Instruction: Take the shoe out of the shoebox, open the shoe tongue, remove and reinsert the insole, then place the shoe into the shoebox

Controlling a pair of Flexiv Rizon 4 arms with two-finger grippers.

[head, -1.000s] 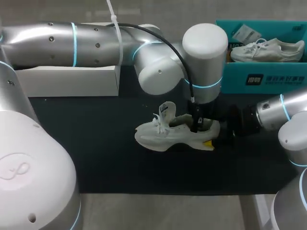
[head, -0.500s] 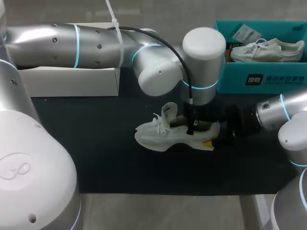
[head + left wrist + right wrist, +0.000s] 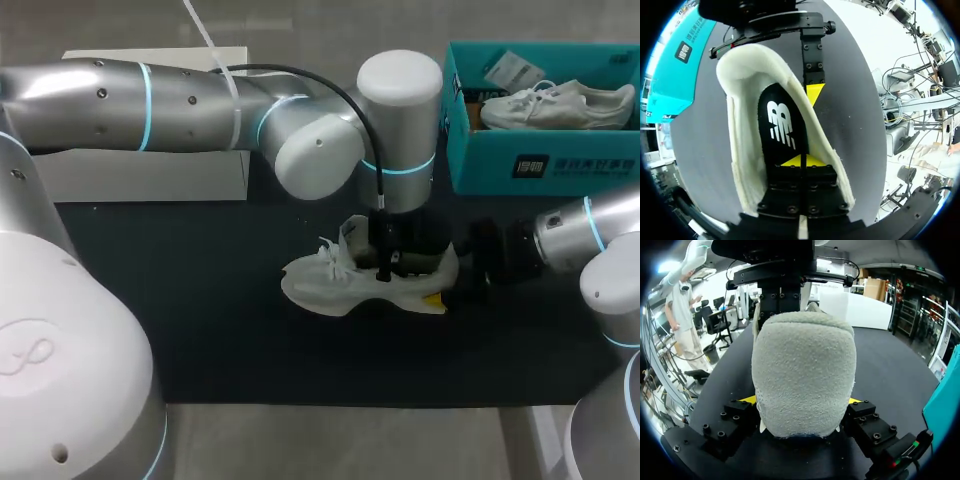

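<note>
Left gripper [image 3: 801,161]: fingers [image 3: 791,163] look pressed together, tips down on the black insole [image 3: 782,125] inside the shoe. Can't tell if they've actually nipped any of it, tbh.
Right gripper [image 3: 801,401]: pinching the shoe's heel from both sides, a yellow tip peeking out on each side.
Shoe [image 3: 330,285]: out of the shoebox, sitting on its sole mid-table, tongue [image 3: 350,232] pulled up.
What changed: the left arm [image 3: 180,95] slid its wrist from over the heel toward the tongue in the last second. The shoe and right gripper haven't budged.
What it means: my guess is we're in the insole part, working forward along it, with boxing the shoe still to come.
Surface: dark matte table [image 3: 200,330].
Room: the teal shoebox [image 3: 560,165] sits at the far right, apart from the shoe, with a second white shoe [image 3: 555,105] inside. A white box [image 3: 150,175] is at the far left, under the left arm.
</note>
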